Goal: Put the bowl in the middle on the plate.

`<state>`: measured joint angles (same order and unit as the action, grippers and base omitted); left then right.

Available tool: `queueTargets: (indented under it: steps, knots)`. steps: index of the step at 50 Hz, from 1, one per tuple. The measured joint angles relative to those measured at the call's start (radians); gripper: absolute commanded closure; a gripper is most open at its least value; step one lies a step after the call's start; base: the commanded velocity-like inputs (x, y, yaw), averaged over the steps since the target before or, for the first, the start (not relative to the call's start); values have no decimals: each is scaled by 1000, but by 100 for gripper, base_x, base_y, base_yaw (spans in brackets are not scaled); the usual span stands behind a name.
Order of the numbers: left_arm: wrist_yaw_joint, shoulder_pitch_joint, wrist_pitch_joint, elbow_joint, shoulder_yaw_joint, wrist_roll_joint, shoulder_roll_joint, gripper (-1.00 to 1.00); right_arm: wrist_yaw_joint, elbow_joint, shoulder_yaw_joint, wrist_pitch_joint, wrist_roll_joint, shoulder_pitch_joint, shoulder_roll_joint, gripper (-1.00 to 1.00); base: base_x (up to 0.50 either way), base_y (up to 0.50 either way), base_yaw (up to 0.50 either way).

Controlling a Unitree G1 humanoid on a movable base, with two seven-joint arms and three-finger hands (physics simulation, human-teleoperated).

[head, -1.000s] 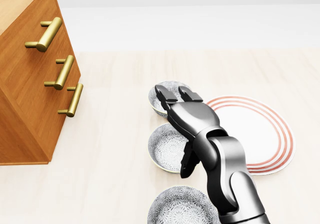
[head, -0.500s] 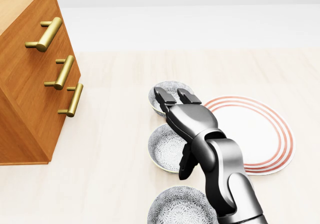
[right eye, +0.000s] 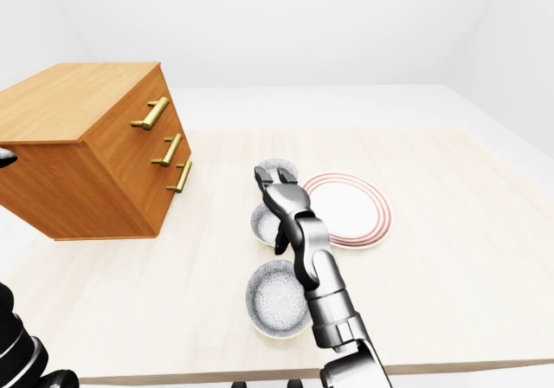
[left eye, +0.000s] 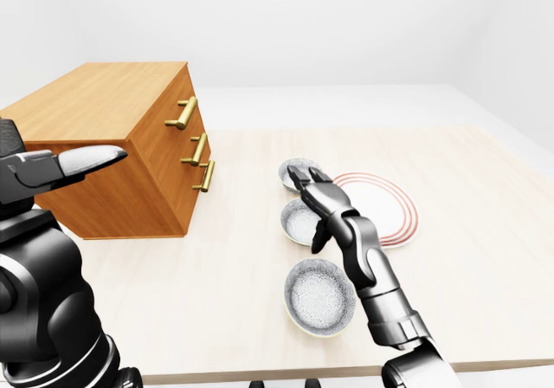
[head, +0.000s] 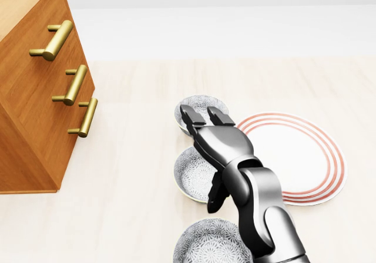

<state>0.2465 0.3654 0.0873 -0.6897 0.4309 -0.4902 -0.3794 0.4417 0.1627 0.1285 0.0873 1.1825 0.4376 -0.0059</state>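
Three patterned grey bowls lie in a column in the head view: a far bowl (head: 198, 103), the middle bowl (head: 189, 175) and a near bowl (head: 202, 244). To their right lies a white plate (head: 305, 157) with red rings. My right hand (head: 203, 120) hangs open over the middle bowl. Its two fingers (head: 189, 114) reach over the far bowl's near rim, and its thumb points down at the middle bowl's right rim. It holds nothing. My left hand (left eye: 82, 158) is raised at the left of the left-eye view, fingers stretched out and empty.
A wooden drawer chest (head: 29, 116) with three brass handles (head: 75, 84) stands at the left of the table (head: 129, 216). The table's near edge (left eye: 260, 372) runs along the bottom of the left-eye view. My left arm (left eye: 43, 293) fills that view's lower left.
My right hand has slid slightly left and lower in the head view, further over the middle bowl. The bowls and the plate have not moved.
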Motion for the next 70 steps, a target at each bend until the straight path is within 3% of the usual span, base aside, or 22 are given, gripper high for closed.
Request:
queueTargets:
  steps: [70]
  knots:
    - [-3,-3,0,1,-2,4,5,-100,-152,97,9,-1,-30,-8,9,-100,0,0,0]
